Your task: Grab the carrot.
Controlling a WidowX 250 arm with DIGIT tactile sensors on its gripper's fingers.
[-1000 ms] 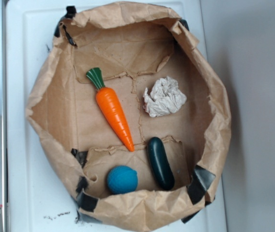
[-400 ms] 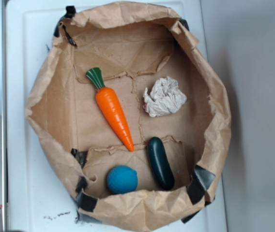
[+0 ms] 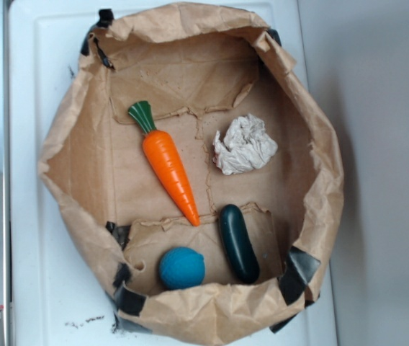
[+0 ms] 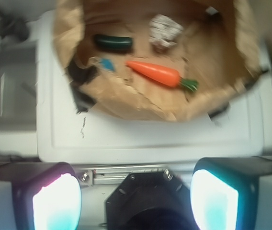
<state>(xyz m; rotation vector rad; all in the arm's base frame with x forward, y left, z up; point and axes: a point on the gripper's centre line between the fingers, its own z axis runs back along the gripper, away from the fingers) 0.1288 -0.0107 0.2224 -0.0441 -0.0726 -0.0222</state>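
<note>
Carrot (image 3: 168,168) lies diag. on floor of open brown paper bag (image 3: 320,144), green top toward upper left, tip near cucumber (image 3: 238,243) w/o touching. Blue ball (image 3: 181,267) and crumpled paper (image 3: 244,144) also inside. Wrist view: fingers (image 4: 57,201) spread wide, empty, well short of bag on white worktop (image 3: 39,72).

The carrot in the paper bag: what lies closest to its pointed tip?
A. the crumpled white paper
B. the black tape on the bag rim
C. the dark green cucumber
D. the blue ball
C. In the exterior view the carrot points its tip toward the upper end of the cucumber, which lies nearer than the ball or the crumpled paper.
</note>
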